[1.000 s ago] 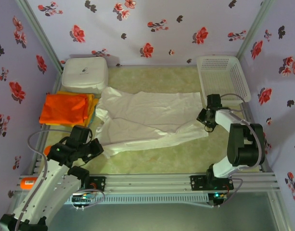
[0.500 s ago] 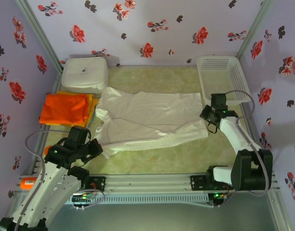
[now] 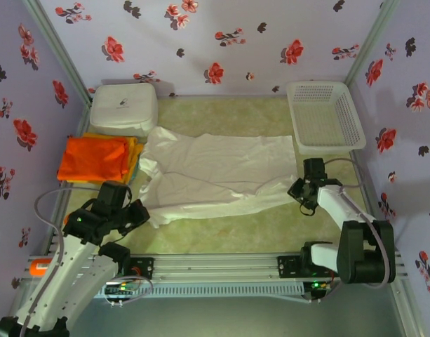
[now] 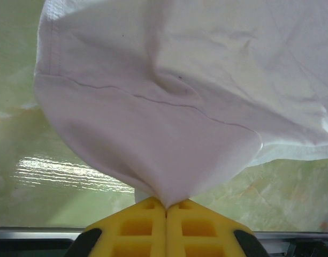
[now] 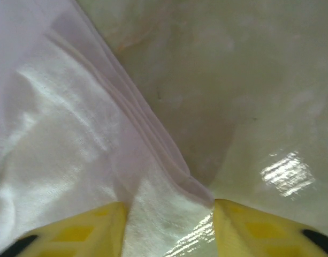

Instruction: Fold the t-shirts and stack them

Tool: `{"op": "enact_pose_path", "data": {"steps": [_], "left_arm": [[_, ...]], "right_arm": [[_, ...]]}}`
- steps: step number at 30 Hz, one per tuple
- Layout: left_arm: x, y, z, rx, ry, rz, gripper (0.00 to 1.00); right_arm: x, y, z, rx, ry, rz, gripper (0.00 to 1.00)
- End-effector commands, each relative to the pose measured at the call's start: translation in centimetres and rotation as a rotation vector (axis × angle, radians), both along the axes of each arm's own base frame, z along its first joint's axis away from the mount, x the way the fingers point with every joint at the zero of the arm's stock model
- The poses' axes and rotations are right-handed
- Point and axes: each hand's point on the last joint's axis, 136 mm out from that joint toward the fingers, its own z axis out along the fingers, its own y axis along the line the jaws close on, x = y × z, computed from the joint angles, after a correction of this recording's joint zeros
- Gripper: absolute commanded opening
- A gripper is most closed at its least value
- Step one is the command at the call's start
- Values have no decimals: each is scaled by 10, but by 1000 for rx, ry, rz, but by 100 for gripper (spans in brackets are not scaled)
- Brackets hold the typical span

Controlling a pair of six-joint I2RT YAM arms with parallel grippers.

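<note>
1. Between the yellow fingers (image 4: 137,225) of my left gripper (image 4: 166,206), pressed tight together, sits a pinched fold of the off-white t-shirt (image 4: 169,107), at its near left corner.
2. My right gripper (image 5: 170,211) has its jaws apart, astride the shirt's near right edge, with the cloth loose between them.
3. The shirt spreads across the middle of the table (image 3: 271,225), between my two arms.
4. Left of it, the orange t-shirt (image 3: 95,158) lies folded on a yellow t-shirt (image 3: 136,149).
5. Beyond those stands a white box (image 3: 123,107), and a white mesh basket (image 3: 325,116) sits far right.

white t-shirt (image 4: 169,107), pinched by left tool (image 4: 166,206)
</note>
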Motion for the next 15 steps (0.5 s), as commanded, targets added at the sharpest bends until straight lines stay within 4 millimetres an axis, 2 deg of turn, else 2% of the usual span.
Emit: {"op": "enact_pose_path", "data": {"steps": [1,3,5,10,12,15], "left_arm": [[7,-4,12,-8,-33,-11,0],[12,-4,19,1,-49,-18,0],[18,-4,25,25,-63,-30,0],[37,-2,42,94,-92,-61,0],[43,-1,45,113,-97,-65,0],[50,-2,45,128,-99,-76,0]], "right_arm": [[13,5,1,47,-25,-16,28],[19,6,8,50,-34,-11,11],[26,6,23,46,-56,-1,1],[44,7,60,50,-82,43,0],[51,9,67,55,-63,73,0],[64,11,67,62,-25,96,0]]}}
